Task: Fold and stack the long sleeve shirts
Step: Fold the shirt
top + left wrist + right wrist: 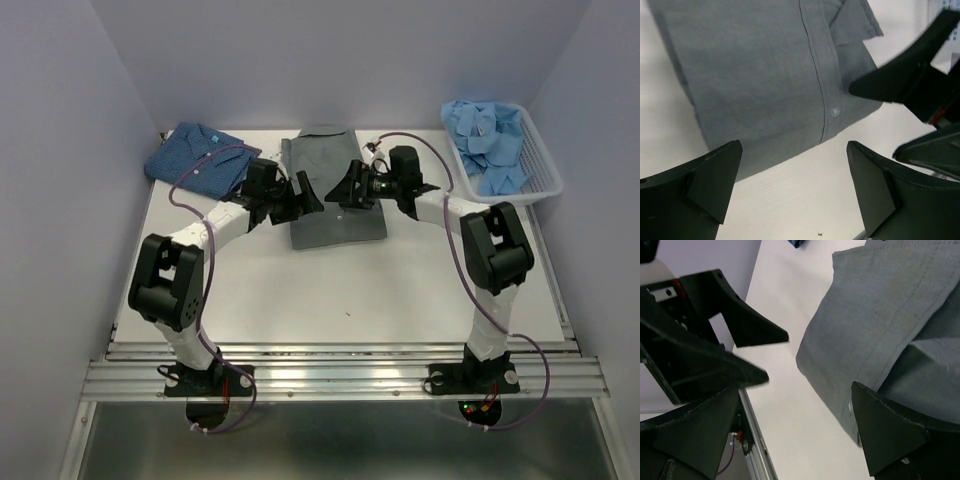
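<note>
Left hand [312,195] and right hand [340,190] are hovering wide open, gripping nothing, over the partly folded dark grey shirt [335,225].
Facing each other tip to tip, they are hanging above the shirt, probably because its fold looks unfinished; it is lying flat at 12 o'clock on the bench [350,290]. A dark blue patterned shirt [195,155] is lying folded at 10 o'clock, likely starting the stack, so the grey one seems to be awaiting another fold. Light blue shirts [490,140] are waiting crumpled in the white basket [545,175] at 2 o'clock.
</note>
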Robot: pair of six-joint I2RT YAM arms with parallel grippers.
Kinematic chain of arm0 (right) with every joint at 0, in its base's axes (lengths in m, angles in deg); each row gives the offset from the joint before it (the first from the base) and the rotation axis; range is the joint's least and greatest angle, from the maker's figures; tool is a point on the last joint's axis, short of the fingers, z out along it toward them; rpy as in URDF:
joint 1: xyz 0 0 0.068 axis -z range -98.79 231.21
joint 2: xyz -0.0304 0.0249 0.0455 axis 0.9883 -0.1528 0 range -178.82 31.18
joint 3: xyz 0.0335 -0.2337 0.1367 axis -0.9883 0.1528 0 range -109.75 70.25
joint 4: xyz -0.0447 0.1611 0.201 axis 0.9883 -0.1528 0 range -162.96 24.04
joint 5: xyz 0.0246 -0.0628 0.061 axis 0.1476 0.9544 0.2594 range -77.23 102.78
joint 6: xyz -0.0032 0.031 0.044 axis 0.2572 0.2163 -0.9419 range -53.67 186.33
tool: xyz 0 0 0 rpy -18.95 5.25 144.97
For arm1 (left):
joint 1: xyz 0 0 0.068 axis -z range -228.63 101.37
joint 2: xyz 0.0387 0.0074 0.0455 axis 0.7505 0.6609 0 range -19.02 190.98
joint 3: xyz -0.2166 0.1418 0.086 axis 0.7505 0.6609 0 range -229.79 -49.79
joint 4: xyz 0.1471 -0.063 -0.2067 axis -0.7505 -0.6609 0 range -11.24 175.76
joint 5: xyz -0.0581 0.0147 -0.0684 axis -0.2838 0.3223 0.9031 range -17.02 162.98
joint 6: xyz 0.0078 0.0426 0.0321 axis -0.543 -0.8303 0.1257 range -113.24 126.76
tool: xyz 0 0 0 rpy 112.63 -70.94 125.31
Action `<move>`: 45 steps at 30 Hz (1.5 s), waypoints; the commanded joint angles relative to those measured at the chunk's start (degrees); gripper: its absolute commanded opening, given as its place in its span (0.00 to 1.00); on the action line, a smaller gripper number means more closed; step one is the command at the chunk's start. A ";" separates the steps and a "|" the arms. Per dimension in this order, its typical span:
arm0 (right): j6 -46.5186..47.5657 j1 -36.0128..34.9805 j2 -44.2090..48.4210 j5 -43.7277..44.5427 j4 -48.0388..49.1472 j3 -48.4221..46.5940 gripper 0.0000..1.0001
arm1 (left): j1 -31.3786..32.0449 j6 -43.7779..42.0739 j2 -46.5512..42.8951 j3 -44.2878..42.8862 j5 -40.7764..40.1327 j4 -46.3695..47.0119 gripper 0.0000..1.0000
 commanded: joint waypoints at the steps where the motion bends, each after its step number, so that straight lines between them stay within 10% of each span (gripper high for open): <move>1: -4.29 -0.08 -5.99 -5.22 9.07 -6.78 1.00 | 1.94 2.39 3.56 1.35 6.44 6.92 0.99; 22: -1.84 1.07 -29.56 -1.09 6.17 -20.68 1.00 | 2.73 -1.38 14.73 1.53 2.84 3.41 0.99; 31: 8.71 1.59 -17.80 2.25 -7.45 -24.73 1.00 | 2.82 -1.83 2.09 1.61 1.52 -0.02 0.99; 45: 6.17 -5.78 -0.54 0.85 2.46 2.08 1.00 | 2.65 1.07 -20.86 14.79 -5.96 -2.66 0.99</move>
